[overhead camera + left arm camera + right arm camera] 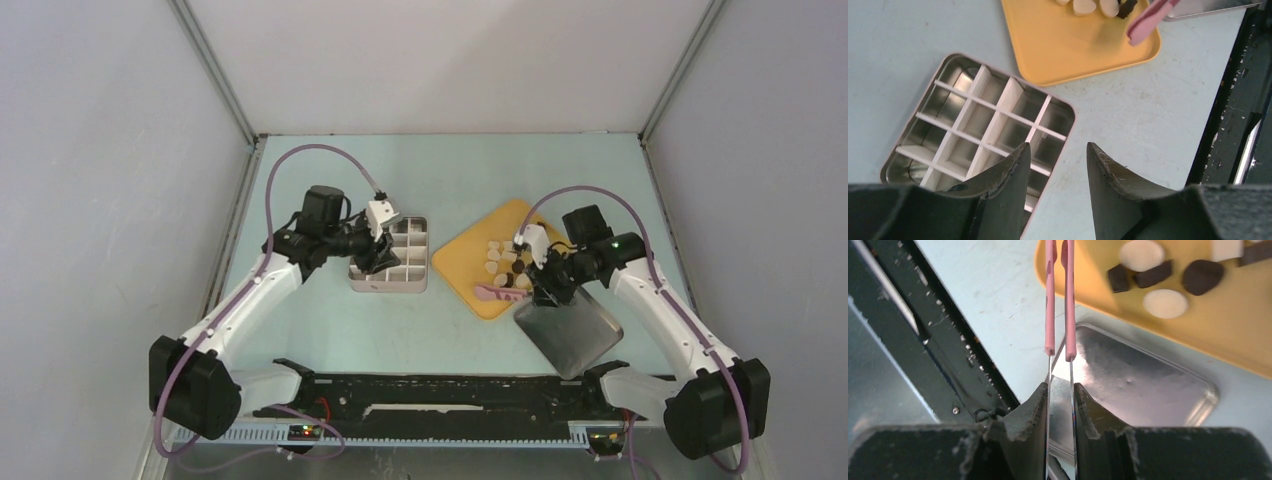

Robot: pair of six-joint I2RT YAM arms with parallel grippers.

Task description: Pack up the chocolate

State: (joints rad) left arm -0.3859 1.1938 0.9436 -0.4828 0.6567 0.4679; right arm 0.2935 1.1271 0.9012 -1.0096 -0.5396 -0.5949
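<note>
Several pieces of chocolate (pixel 500 262), some cream-white (pixel 1165 303) and some dark brown (pixel 1202 276), lie on a yellow tray (pixel 468 255). My right gripper (pixel 1060 387) is shut on the metal arms of the pink tongs (pixel 1069 305). The pink tips (pixel 1148 20) hover over the tray's near edge, slightly apart and holding nothing. A metal tin (pixel 1068 112) with white dividers sits left of the tray. Over its near right corner my left gripper (pixel 1058 146) stands open and empty, one finger above the tin and the other above the table.
The tin's flat metal lid (pixel 570 335) lies near the front, right of centre, partly under my right gripper. A black rail (pixel 450 390) runs along the table's near edge. Grey walls close in both sides and the back.
</note>
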